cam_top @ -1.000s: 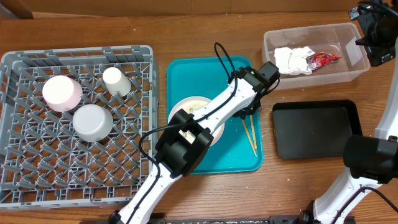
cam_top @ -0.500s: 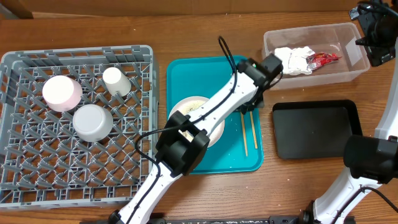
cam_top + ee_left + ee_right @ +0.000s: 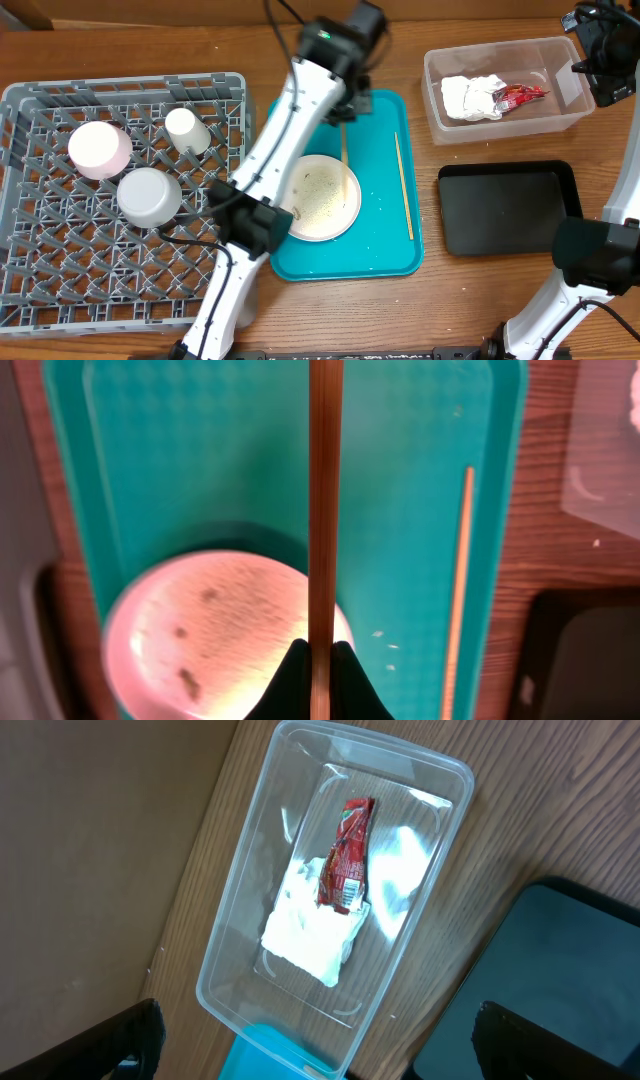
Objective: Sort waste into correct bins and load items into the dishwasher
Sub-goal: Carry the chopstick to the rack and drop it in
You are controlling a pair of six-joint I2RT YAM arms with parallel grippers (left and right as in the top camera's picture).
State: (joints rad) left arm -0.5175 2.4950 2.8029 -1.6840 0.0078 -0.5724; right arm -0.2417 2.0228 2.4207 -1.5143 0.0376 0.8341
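The left pincer (image 3: 320, 660) grips one chopstick (image 3: 322, 510) above the tray (image 3: 385, 250), likely to carry it alone to the rack (image 3: 60, 270), the second chopstick (image 3: 458, 590) lying beside the crumbed plate (image 3: 318, 196), while the right pincer (image 3: 320, 1045) hangs wide over the tub (image 3: 225, 960)

The grey dish rack (image 3: 60, 290) holds the pinkish cup (image 3: 99, 150), pale bowl (image 3: 150, 196) and small white cup (image 3: 186, 130). The white plate (image 3: 318, 197), speckled with rice-like crumbs (image 3: 322, 187), lies flat on the teal tray (image 3: 380, 255) beside one wooden chopstick (image 3: 404, 186), while the other chopstick (image 3: 323, 510) is pinched in the left gripper (image 3: 322, 660) above the plate. The crumpled white napkin (image 3: 468, 97) and red wrapper (image 3: 518, 94) lie in the clear tub (image 3: 575, 115), next to the black tray (image 3: 510, 207).
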